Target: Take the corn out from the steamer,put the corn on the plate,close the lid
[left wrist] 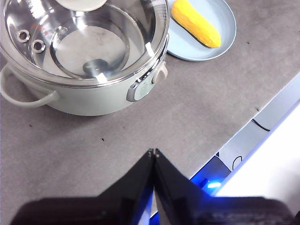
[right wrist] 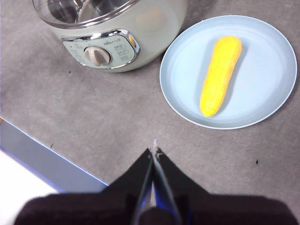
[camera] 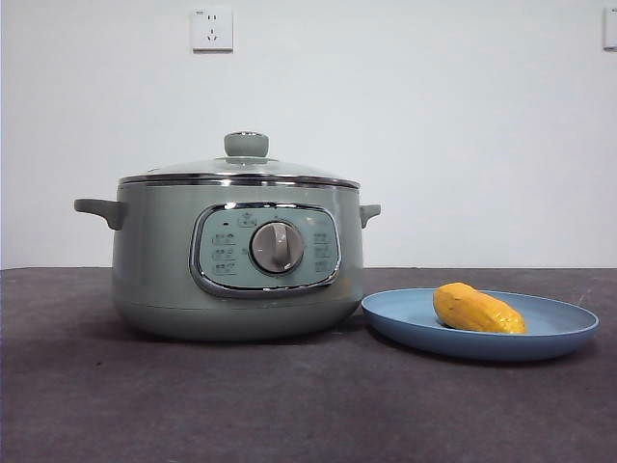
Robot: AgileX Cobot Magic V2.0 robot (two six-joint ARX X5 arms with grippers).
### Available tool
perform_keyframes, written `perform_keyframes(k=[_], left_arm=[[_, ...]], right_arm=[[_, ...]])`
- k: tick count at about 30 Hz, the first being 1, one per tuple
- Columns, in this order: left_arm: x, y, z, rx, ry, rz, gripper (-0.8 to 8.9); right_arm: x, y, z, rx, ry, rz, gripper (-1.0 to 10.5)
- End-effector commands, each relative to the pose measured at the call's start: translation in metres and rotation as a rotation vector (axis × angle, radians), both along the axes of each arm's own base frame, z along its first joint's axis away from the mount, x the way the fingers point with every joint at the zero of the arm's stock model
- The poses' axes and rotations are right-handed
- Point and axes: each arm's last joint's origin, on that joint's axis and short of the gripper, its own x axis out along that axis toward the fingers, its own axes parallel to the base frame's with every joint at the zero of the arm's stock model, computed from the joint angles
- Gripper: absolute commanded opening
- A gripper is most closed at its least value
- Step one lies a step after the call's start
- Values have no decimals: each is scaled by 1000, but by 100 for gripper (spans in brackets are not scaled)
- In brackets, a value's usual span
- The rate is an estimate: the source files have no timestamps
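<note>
The sage-green steamer [camera: 236, 260] stands at the left of the table with its glass lid [camera: 241, 170] seated on top; through the lid [left wrist: 84, 42] the pot looks empty in the left wrist view. The yellow corn [camera: 477, 310] lies on the light-blue plate [camera: 540, 338] just right of the steamer; it also shows in the right wrist view [right wrist: 220, 75] and the left wrist view [left wrist: 196, 23]. My left gripper [left wrist: 153, 152] is shut and empty, held high over the table in front of the steamer [left wrist: 93, 101]. My right gripper [right wrist: 154, 151] is shut and empty, above the table before the plate [right wrist: 267, 47].
The table is covered in a grey cloth [camera: 289, 405]. Its front edge [right wrist: 42, 159] lies close under both grippers. A white wall with a socket [camera: 212, 29] stands behind. No arm shows in the front view.
</note>
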Motion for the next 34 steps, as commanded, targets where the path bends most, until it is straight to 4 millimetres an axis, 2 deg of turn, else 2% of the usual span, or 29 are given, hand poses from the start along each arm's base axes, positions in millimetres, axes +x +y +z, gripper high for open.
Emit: perform_keyframes(k=[1, 5, 7, 10, 14, 18, 20, 24, 31, 34], left_arm=[[0, 0, 1, -2, -3, 1, -4], [1, -2, 2, -10, -31, -6, -4], [3, -1, 6, 6, -97, -15, -4], [5, 3, 18, 33, -297, -29, -4], [2, 17, 39, -28, -589, 30, -4], [-8, 38, 43, -63, -808, 160, -4], [-16, 48, 33, -60, -899, 229, -4], [-29, 61, -5, -20, -999, 344, -4], [-40, 71, -100, 19, -980, 461, -4], [-42, 74, -134, 3, -951, 499, -4]], right_arm=[[0, 0, -1, -5, -4, 6, 2], [0, 0, -1, -6, -4, 6, 2], [0, 0, -1, -5, -4, 6, 2], [0, 0, -1, -5, -3, 6, 2], [0, 0, -1, -6, -4, 6, 2], [0, 0, -1, -6, -4, 6, 2], [0, 0, -1, -6, -4, 6, 2], [0, 0, -1, -6, -4, 6, 2], [0, 0, -1, -7, -4, 4, 2], [0, 0, -1, -7, -4, 4, 2]])
